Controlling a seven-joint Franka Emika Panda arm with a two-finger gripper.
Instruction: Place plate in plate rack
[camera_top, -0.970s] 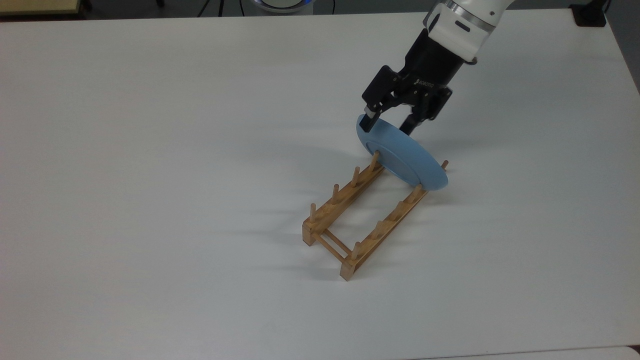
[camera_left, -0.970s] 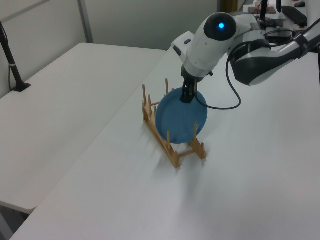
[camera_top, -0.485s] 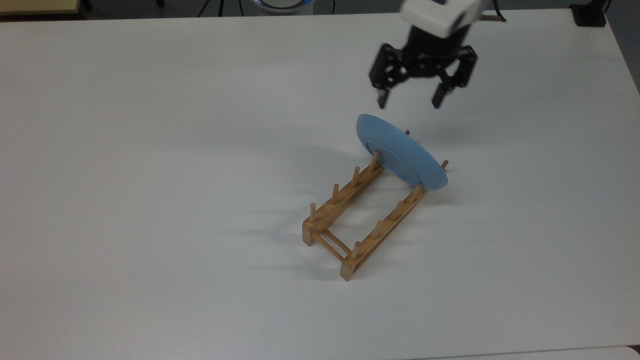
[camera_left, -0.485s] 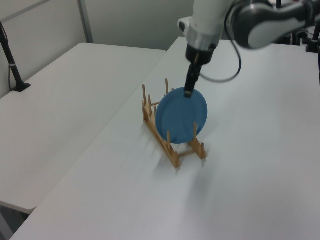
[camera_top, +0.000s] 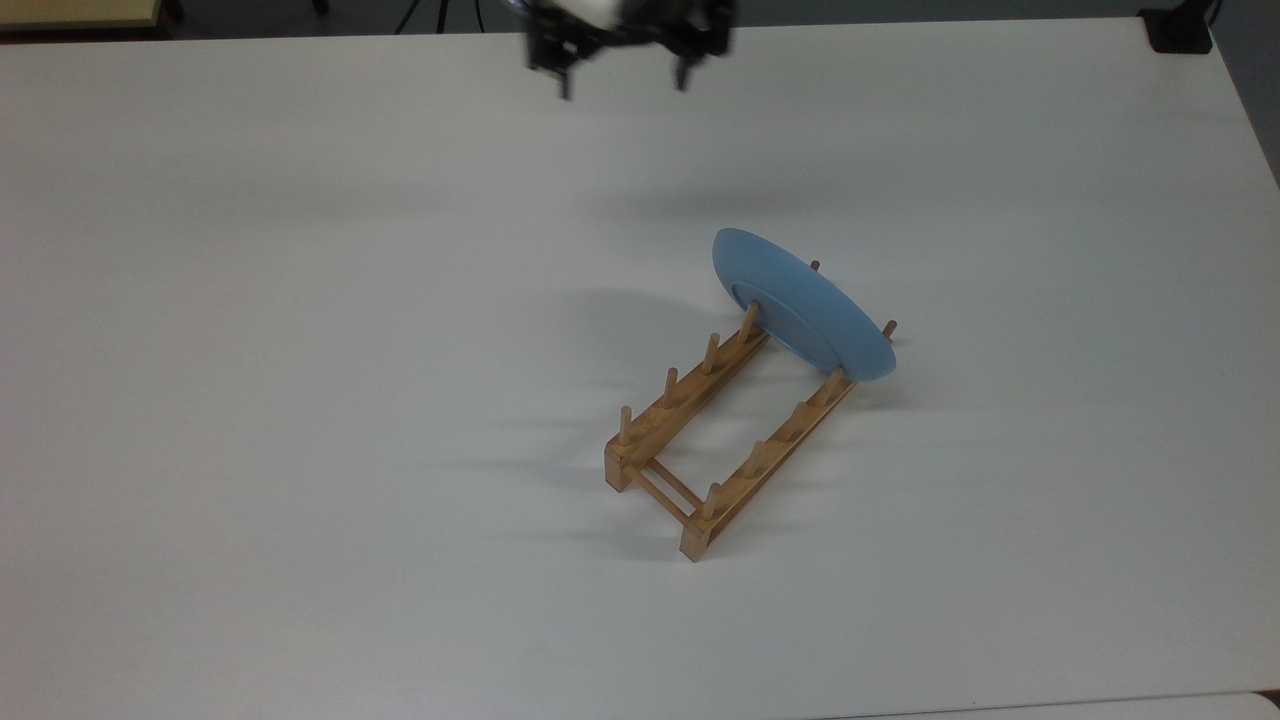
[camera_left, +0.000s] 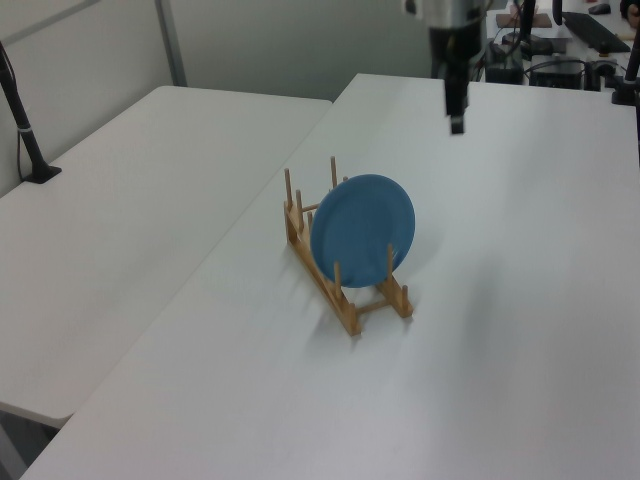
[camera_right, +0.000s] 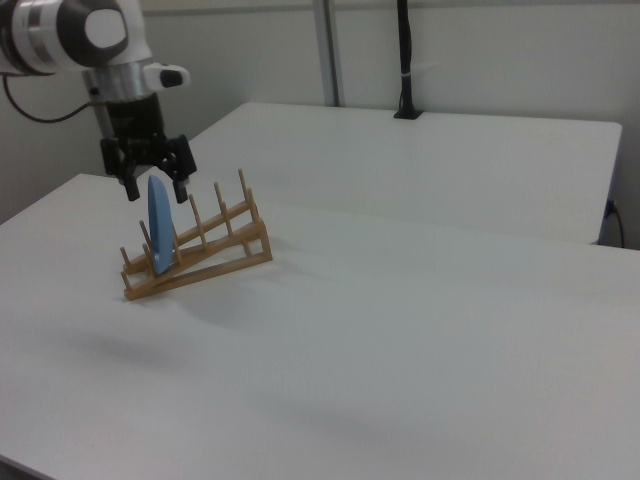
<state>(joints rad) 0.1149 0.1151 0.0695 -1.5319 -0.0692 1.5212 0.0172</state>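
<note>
A: Even, bright overhead light; the white counter shows no harsh glare.

B: Shadows are soft. In the top view a faint grey one spreads to the left of the plate rack, and a paler smear lies beyond the plate.

A: The claw is streaked with motion blur at the top view's far edge; everything else is sharp.

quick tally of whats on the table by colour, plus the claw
light blue: 1, the plate
light-brown wood: 1, the plate rack
black: 1, the claw, open above the table
total: 3
</note>
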